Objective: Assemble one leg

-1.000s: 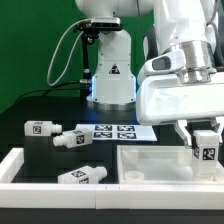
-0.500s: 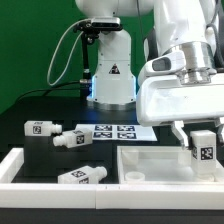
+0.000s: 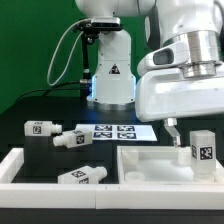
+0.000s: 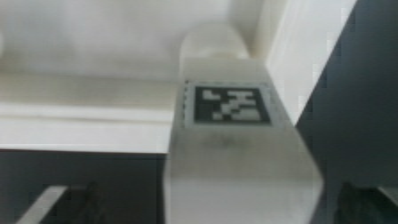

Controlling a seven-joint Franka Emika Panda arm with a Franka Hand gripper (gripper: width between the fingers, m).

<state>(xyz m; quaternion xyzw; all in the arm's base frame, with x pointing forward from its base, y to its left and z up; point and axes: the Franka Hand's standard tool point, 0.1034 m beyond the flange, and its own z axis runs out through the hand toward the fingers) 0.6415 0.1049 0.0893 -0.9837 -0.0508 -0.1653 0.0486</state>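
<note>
**Leg upright at the panel's corner, gripper spread above it**

At the exterior view's right, the leg (image 3: 203, 150): a short, blocky peg of matt white plastic, square-sided, upright, with a square black-and-white tag on the face toward the camera. Foot down at the raised near corner of the white panel (image 3: 150, 165), a wide flat tray-like slab with a low rim. Cannot tell whether touching it.

Just above, the gripper (image 3: 198, 128), spread and pinching nothing. One short pale grey finger (image 3: 172, 126) below the hand, clear of the leg's side. Second finger lost past the frame edge.

In the wrist view, the same leg (image 4: 231, 150) close and blurred, filling the middle, with smooth pale sides and a sharp-cornered tag. Pale panel behind it, dark surface (image 4: 356, 120) to one side.

Overhead, the arm's bulky glossy white housing (image 3: 185, 90), hiding the gripper's upper part and whatever lies behind the leg.

Toward the exterior view's left, on the black matt surface (image 3: 40, 150), three like pegs on their sides:
- the far peg (image 3: 40, 127)
- the middle peg (image 3: 72, 138), near the far one
- the near peg (image 3: 83, 176), just inside the long white front rail (image 3: 40, 195)

Further along, a second rail (image 3: 12, 160) down the left edge. Behind the pegs, the marker board (image 3: 113, 130), thin and flat, at the foot of the robot base (image 3: 110, 80).
</note>
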